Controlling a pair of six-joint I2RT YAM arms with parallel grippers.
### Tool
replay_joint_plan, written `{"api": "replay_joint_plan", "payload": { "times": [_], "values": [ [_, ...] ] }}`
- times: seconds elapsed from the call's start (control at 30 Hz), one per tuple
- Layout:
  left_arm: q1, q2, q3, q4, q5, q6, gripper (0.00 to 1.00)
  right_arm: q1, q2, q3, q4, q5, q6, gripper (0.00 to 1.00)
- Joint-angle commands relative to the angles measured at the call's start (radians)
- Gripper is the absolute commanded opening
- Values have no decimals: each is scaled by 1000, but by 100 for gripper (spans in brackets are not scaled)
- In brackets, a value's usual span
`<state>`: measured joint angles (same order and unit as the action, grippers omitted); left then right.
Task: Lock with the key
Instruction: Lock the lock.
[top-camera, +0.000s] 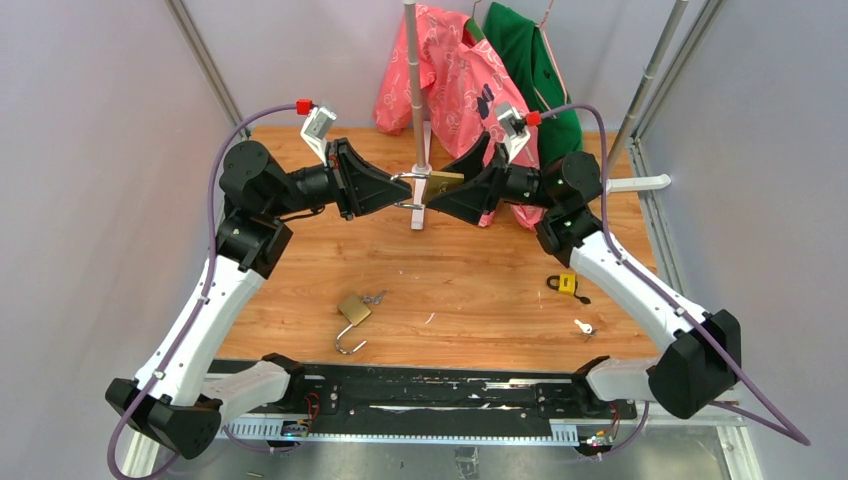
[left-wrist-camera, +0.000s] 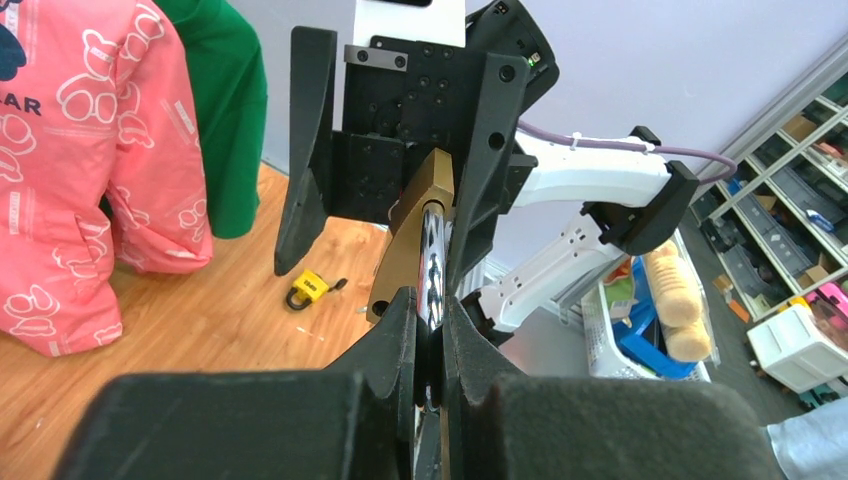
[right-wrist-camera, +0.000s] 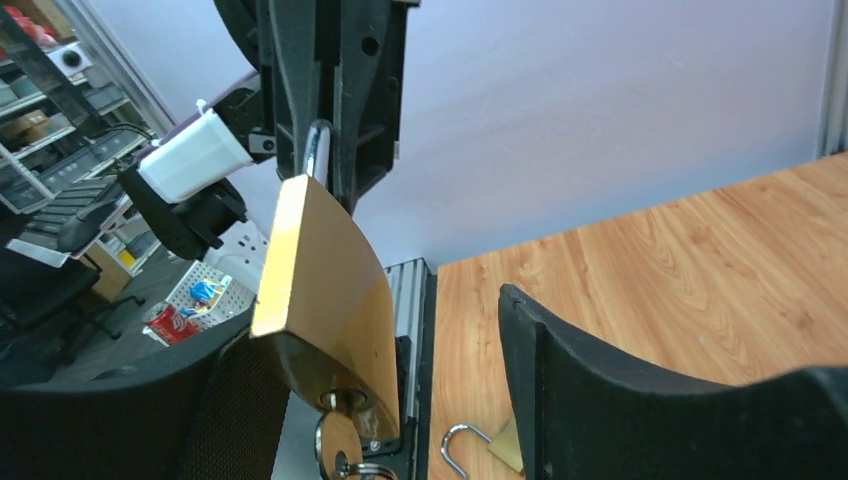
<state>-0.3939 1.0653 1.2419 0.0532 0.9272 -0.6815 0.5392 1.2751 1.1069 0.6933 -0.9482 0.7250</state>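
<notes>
We saw the padlock (right-wrist-camera: 320, 290) held in the air at upper centre of the top view, the left gripper (left-wrist-camera: 430, 300) clamped shut on its shackle (left-wrist-camera: 432, 250), its long axis running from one gripper to the other. The right gripper (right-wrist-camera: 385, 340) stood open around the brass body, gripping nothing. The key (right-wrist-camera: 340, 440) sat in the keyhole at the bottom of the right wrist frame, nearest that arm.

Padlock (right-wrist-camera: 320, 280) brass, satin sheen; shackle (left-wrist-camera: 432, 262) polished steel; table (top-camera: 480, 270) wood-grain laminate; jaws matt black plastic.
</notes>
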Motion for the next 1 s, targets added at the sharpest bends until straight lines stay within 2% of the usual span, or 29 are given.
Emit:
{"api": "replay_joint_plan", "payload": {
  "times": [0.0, 0.17, 0.27, 0.3, 0.37, 0.47, 0.53, 0.83, 0.97],
  "values": [
    [4, -11, 48, 113, 0, -20, 0, 11, 36, 48, 234, -64, 157, 65],
    [4, -3, 42, 113, -5, -18, 0, 11, 72, 45, 408, -74, 287, 59],
    [4, 0, 42, 117, -10, -19, 0, 11, 77, 46, 421, -84, 300, 45],
    [5, 2, 44, 122, -12, -22, 0, 11, 79, 44, 420, -87, 303, 44],
    [7, 3, 44, 129, -12, -27, 0, 11, 78, 37, 419, -88, 302, 47],
    [11, 3, 41, 147, -15, -40, 0, 11, 71, 18, 409, -87, 291, 61],
    [15, 3, 38, 162, -15, -52, 0, 11, 63, 4, 397, -83, 280, 63],
    [21, 11, 38, 175, -8, -66, 0, 5, 46, -24, 377, -65, 247, 52],
    [22, 9, 30, 176, -10, -66, 0, 1, 34, -30, 384, -44, 247, 53]
  ]
}}
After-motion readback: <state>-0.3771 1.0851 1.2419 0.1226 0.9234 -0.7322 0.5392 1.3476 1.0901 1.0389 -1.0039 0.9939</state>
